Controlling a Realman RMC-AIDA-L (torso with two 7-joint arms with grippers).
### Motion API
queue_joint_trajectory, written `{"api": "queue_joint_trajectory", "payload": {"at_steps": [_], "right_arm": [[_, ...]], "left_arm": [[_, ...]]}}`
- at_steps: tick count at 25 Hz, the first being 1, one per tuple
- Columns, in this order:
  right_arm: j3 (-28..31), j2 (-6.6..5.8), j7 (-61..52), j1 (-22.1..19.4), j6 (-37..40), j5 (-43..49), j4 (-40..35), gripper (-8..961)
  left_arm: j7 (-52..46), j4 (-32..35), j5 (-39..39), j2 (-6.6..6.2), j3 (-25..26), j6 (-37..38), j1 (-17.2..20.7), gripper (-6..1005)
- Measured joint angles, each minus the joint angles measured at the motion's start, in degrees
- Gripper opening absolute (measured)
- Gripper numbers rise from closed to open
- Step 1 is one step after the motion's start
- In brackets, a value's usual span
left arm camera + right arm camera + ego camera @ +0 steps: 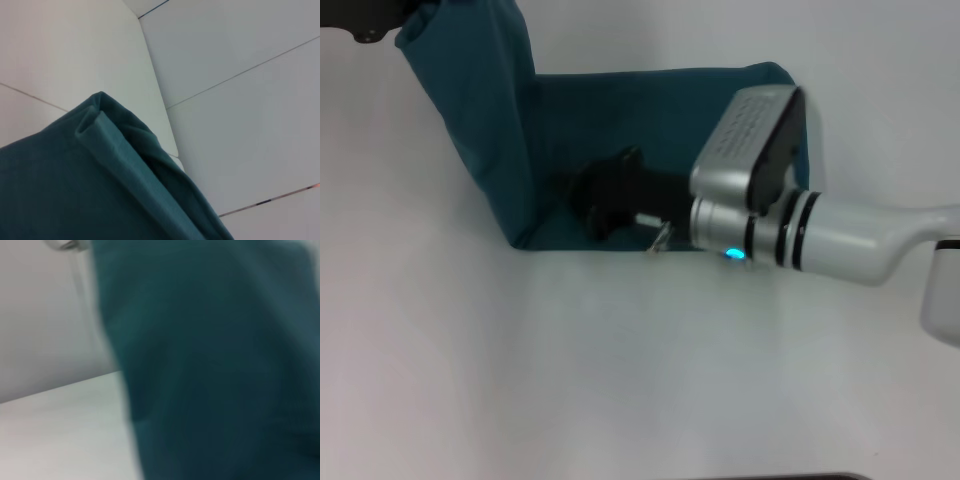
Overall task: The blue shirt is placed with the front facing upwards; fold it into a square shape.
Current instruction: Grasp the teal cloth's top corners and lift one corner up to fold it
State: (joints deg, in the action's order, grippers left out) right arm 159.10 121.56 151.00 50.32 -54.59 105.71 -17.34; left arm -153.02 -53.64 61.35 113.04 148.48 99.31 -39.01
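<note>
The blue shirt (650, 130) lay toward the far side of the white surface (570, 360), already narrowed into a band with its near edge running straight across. Its left end was lifted off the surface and rose as a steep panel toward the upper left corner of my head view. No lettering or collar showed from where I looked.

My left claw (370, 25) sat at the very top of that raised panel, mostly cut off by the frame edge. The cloth hung from it, so I judged it clamped on the shirt, though I could not see its fingers. The left wrist view showed a folded, doubled edge of the fabric close under the camera.

My right claw (605, 195) reached in from the right, low over the flat part of the shirt near its near edge. Its dark fingers blended into the cloth, and I could not tell whether they were open or had any fabric. The right wrist view gave me mostly teal cloth up close.

I read this as the crosswise fold in progress. The next move, as I judged it, called for carrying the left end over to the right, with the right claw clearing out first, then laying the edges level.
</note>
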Motion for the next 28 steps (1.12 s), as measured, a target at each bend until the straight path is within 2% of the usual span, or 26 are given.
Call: {"api": "queue_joint_trajectory", "payload": {"at_steps": [6, 15, 24, 26, 28], "right_arm": [[1.8, -0.01, 0.22, 2.82, 4.28, 5.68, -2.18, 1], [1.87, -0.01, -0.13, 3.65, 4.04, 8.96, -3.04, 2], [1.91, -1.19, -1.02, -3.03, -7.71, 6.04, -1.71, 3], [1.91, -1.21, -1.01, -3.9, -8.24, 4.07, -1.19, 3], [1.91, -1.17, -1.0, -4.28, -8.27, 2.59, -0.53, 3]], "left_arm": [[0.28, -0.06, 1.43, 0.01, -0.2, 0.08, -0.08, 16], [0.46, -0.06, 3.0, -0.16, -0.13, 0.37, 0.38, 16], [0.47, -0.04, 2.58, -1.26, 0.07, -0.73, 2.43, 16], [0.29, -0.78, 2.78, -0.95, 0.11, -0.32, 3.22, 16], [0.06, -2.52, 3.39, 0.16, 0.15, 0.88, 4.26, 16]]}}
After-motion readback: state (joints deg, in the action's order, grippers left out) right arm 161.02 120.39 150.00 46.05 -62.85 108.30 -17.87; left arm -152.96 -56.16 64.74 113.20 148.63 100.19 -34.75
